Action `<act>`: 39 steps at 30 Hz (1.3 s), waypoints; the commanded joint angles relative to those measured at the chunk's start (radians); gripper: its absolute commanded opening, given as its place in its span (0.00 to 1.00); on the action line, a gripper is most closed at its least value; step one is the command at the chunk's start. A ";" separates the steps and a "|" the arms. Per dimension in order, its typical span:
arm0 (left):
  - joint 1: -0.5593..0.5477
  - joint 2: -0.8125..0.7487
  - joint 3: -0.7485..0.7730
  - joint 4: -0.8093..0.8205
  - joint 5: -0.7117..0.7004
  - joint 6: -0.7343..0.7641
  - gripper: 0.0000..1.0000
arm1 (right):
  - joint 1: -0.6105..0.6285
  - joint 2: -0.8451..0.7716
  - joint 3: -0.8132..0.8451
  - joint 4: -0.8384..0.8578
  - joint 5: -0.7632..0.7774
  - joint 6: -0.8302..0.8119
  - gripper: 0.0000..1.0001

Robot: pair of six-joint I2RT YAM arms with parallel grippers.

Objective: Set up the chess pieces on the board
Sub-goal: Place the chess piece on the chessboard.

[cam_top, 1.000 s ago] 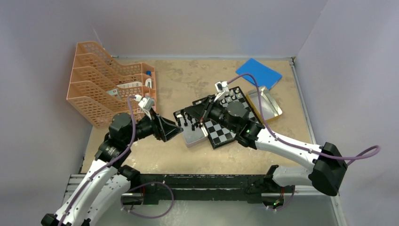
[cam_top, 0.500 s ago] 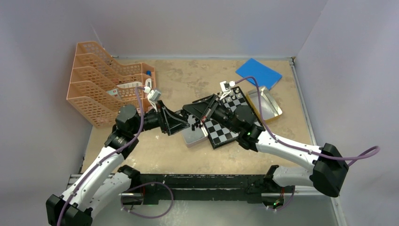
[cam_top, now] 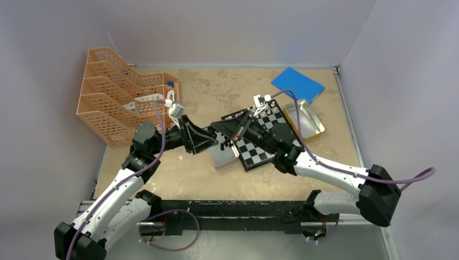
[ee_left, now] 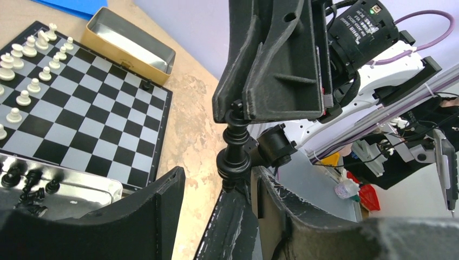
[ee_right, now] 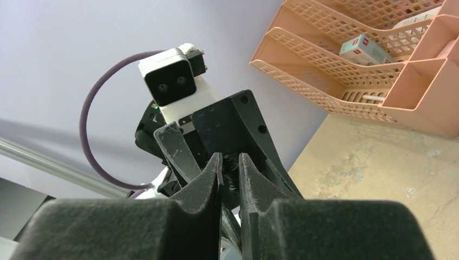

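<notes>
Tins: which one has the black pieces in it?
The silver tin left of the board; black pieces sit inside. The gold-tinted tin by the blue pad shows none.

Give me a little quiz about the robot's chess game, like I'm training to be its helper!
1. True or false: the white pieces stand on the board.
2. What do the right arm's jaws pinch? A) a white pawn B) a black piece C) the blue pad
3. Fill in: the spare black pieces lie in a silver ____.
Key: 1 true; 2 B; 3 tin.
</notes>
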 commanded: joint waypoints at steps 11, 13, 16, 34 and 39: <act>0.003 -0.002 -0.006 0.100 -0.001 -0.005 0.41 | 0.000 -0.025 -0.022 0.076 -0.028 -0.002 0.09; 0.003 -0.004 -0.006 0.099 -0.006 -0.001 0.40 | 0.000 -0.031 -0.033 0.075 -0.032 -0.003 0.09; 0.003 -0.005 -0.009 0.099 -0.011 0.007 0.39 | 0.000 -0.037 -0.045 0.076 -0.035 -0.002 0.09; 0.004 -0.028 0.080 -0.135 0.066 0.264 0.01 | -0.001 -0.134 0.012 -0.181 -0.101 -0.229 0.20; 0.003 0.024 0.163 -0.306 0.170 0.408 0.00 | -0.003 -0.178 0.129 -0.443 -0.168 -0.422 0.36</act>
